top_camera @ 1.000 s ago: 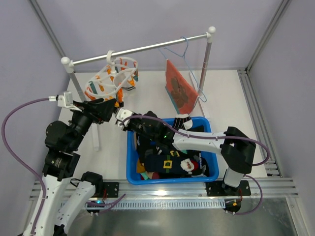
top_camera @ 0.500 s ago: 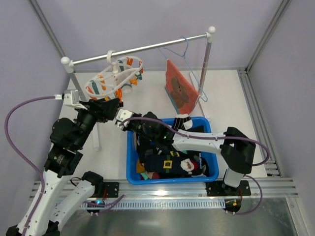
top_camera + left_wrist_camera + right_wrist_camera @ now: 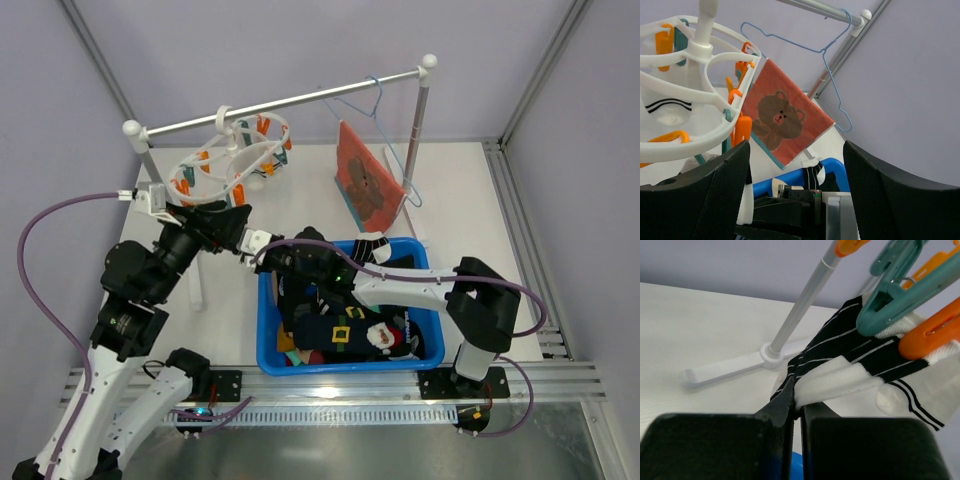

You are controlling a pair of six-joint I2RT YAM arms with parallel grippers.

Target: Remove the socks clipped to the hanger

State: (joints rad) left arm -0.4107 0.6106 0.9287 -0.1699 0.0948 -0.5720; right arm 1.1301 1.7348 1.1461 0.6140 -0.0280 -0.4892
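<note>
1. Bin [image 3: 340, 368], blue, at the near edge of the surface [image 3: 460, 200]. Holds a heap of dark socks [image 3: 335, 330], loose and unclipped.

2. Right pincer [image 3: 796, 401], reaching left over the bin's far-left corner. Pressed together, pinching the lower edge of item 4.

3. Left pincer [image 3: 796, 149], just left of the right one and aimed up at the hanger. Spread wide, with nothing between the fingers. Whether it touches the ring cannot be told.

4. Sock [image 3: 840, 381], black with thin white stripes and a white end. It hangs from the hanger, clipped by a teal peg [image 3: 895, 300] and an orange peg [image 3: 935, 330], and is drawn taut and slanting down to the right pincer.

5. Hanger [image 3: 702, 50], a white oval ring with orange and teal pegs, tilted. It is hooked over the left end of the rail [image 3: 320, 95].

6. Cloth [image 3: 365, 180], orange with a bear print, hanging farther right on the rail.

7. Wire hanger [image 3: 791, 43], pale blue, carrying the cloth near the rail's right post.
</note>
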